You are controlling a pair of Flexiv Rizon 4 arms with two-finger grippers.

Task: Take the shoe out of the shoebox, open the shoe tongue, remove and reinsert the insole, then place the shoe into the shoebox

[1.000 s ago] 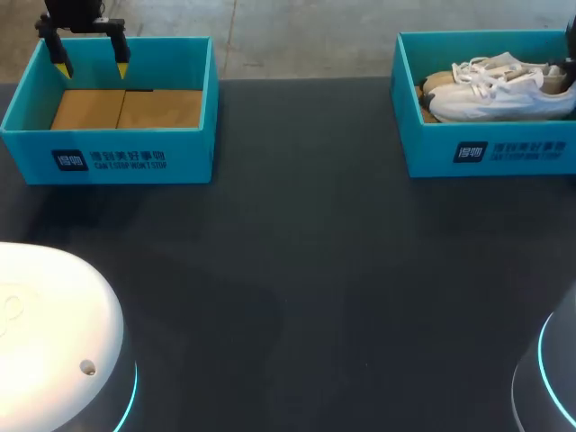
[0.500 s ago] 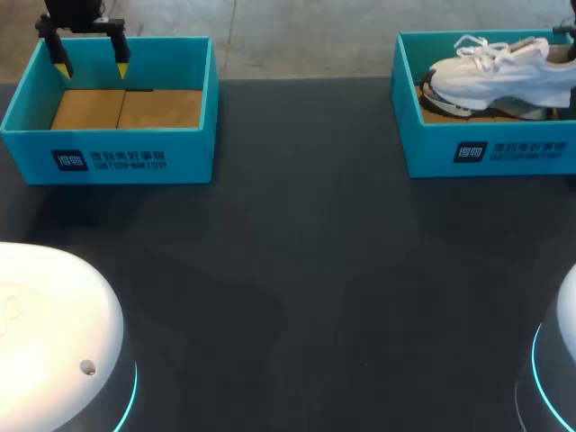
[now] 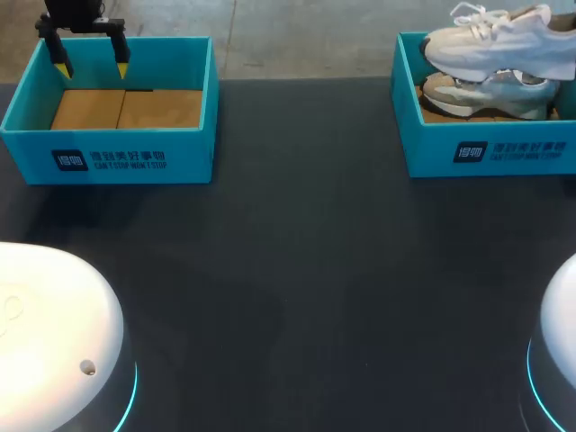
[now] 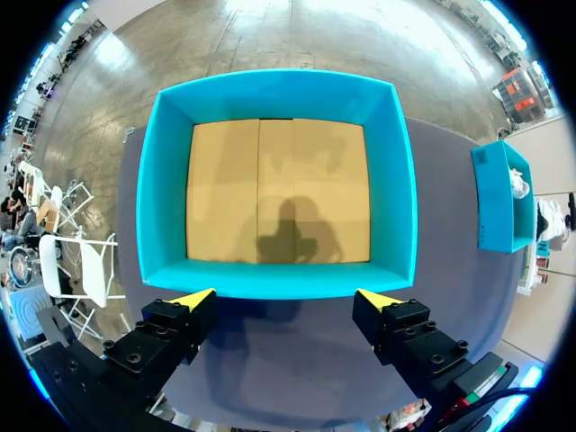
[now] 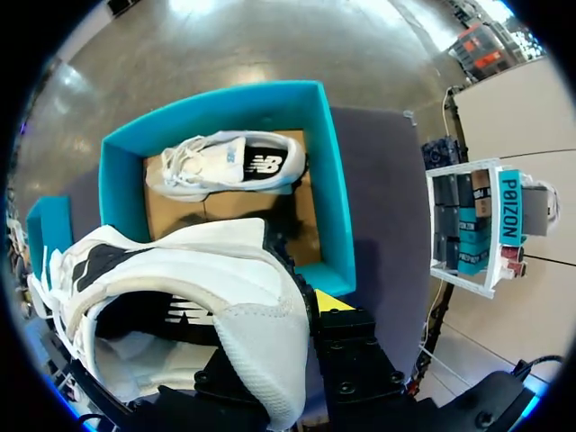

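A white shoe (image 3: 499,38) hangs above the right teal shoebox (image 3: 486,153), toe to the left and laces loose. In the right wrist view my right gripper (image 5: 290,310) is shut on the heel collar of that white shoe (image 5: 207,270); only one yellow fingertip (image 5: 333,301) shows beside the heel. A second shoe (image 3: 486,93) lies on its side inside that box, and the same second shoe (image 5: 225,165) shows under the held one. My left gripper (image 3: 91,63) hangs open over the far wall of the left shoebox (image 3: 108,157). That left shoebox (image 4: 279,83) holds nothing but its cardboard floor.
The dark table (image 3: 297,270) spreads between the two boxes. My arms' white bases stand at the near left (image 3: 54,333) and near right (image 3: 558,360) corners. The right shoebox (image 4: 499,200) shows small beside the left gripper's right finger.
My right gripper has lifted the white shoe up out of the right shoebox, uncovering the second shoe below it. The left arm has not moved.
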